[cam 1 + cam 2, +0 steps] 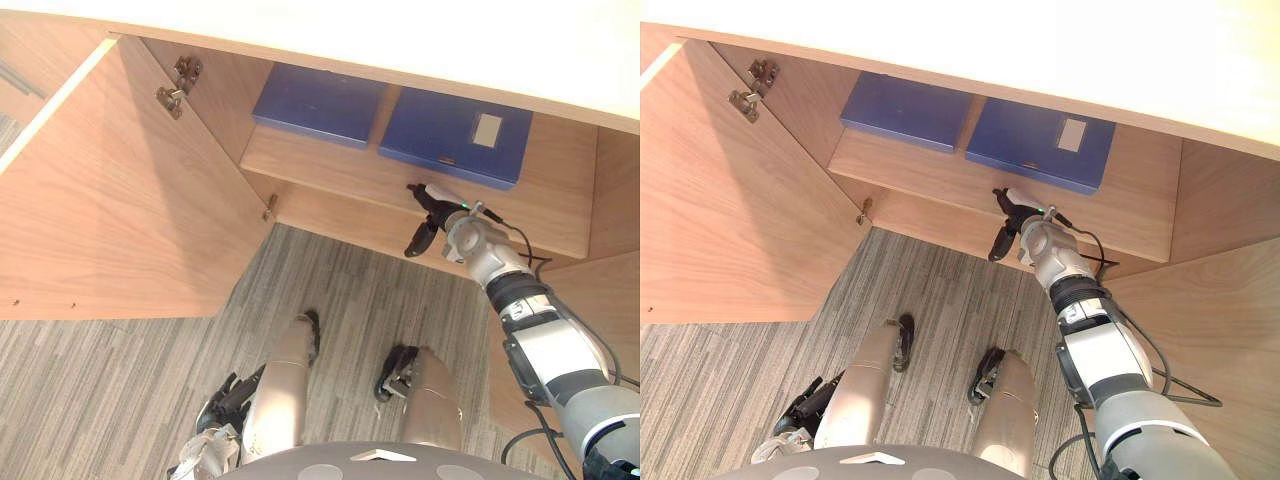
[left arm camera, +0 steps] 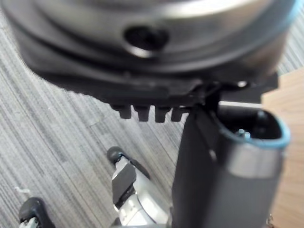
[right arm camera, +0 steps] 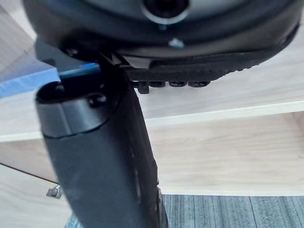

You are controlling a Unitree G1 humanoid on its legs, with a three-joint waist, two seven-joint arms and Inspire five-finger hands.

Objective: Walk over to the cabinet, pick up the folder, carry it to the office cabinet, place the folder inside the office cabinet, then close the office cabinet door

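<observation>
Two blue folders lie flat on the shelf (image 1: pixel 330 165) inside the open cabinet. The right folder (image 1: pixel 450 135) bears a white label; the left folder (image 1: pixel 320 100) is plain. My right hand (image 1: pixel 430 212) hovers just in front of the shelf's edge below the labelled folder, open and holding nothing, with its thumb (image 3: pixel 104 156) hanging down. A corner of that folder (image 3: pixel 28 80) shows past the hand in the right wrist view. The left hand (image 1: pixel 222 402) hangs low at my left side over the carpet, open and holding nothing.
The left cabinet door (image 1: pixel 120 200) stands swung wide open toward me, its hinges (image 1: pixel 178 85) showing. A wooden panel (image 1: pixel 1220 330) rises at the right beside my right arm. The pale cabinet top (image 1: pixel 450 40) overhangs the shelf. Grey striped carpet (image 1: pixel 120 390) lies below.
</observation>
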